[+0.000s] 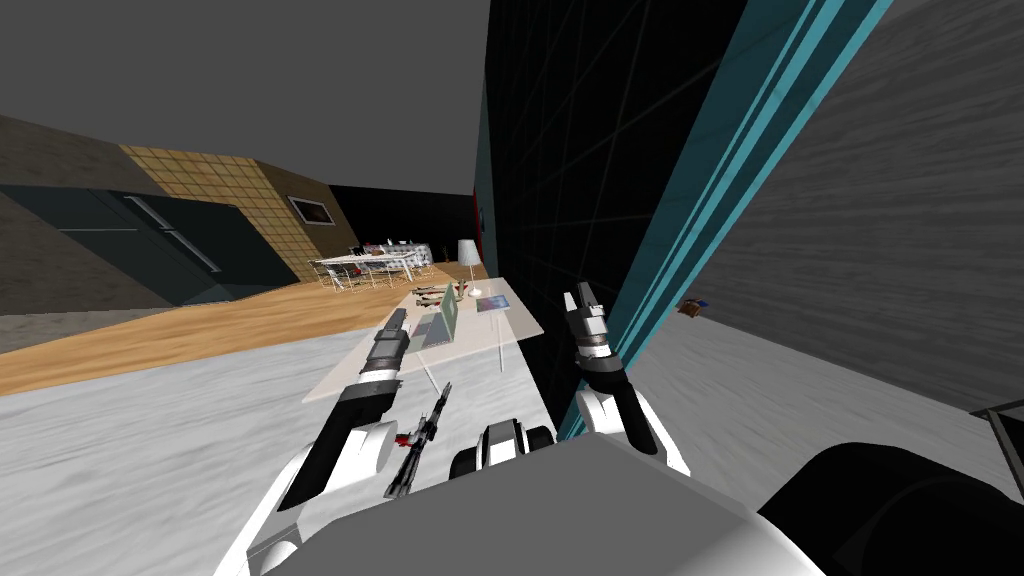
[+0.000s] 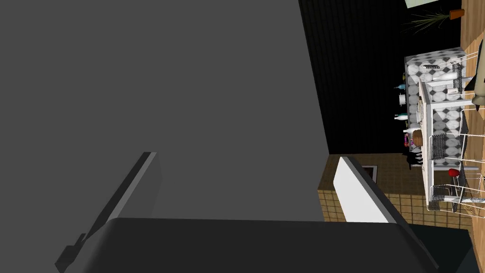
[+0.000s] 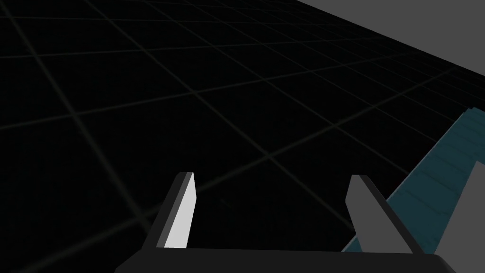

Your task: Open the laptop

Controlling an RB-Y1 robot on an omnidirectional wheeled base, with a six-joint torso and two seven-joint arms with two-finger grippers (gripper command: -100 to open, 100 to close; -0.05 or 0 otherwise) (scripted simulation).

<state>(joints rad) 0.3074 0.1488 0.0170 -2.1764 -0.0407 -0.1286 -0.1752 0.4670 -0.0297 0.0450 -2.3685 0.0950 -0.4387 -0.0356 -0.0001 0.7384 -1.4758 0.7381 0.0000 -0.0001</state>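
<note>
Head view: the laptop point(image 1: 441, 323) lies about the middle of the table point(image 1: 335, 378), and its lid seems to stand partly raised. The left gripper point(image 1: 398, 316) reaches over the table's near edge toward it. The right gripper point(image 1: 583, 296) is held aside, by the dark wall.

Left wrist view: its fingers point(image 2: 362, 194) are spread and hold nothing.

Right wrist view: its fingers point(image 3: 182, 213) are spread too, and empty.

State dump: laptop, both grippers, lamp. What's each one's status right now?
laptop: lid raised, standing up off its base, on the table.
left gripper: open, holding nothing.
right gripper: open, holding nothing, facing a dark gridded wall.
lamp: upright at the table's far end; cannot tell whether it is lit.
</note>
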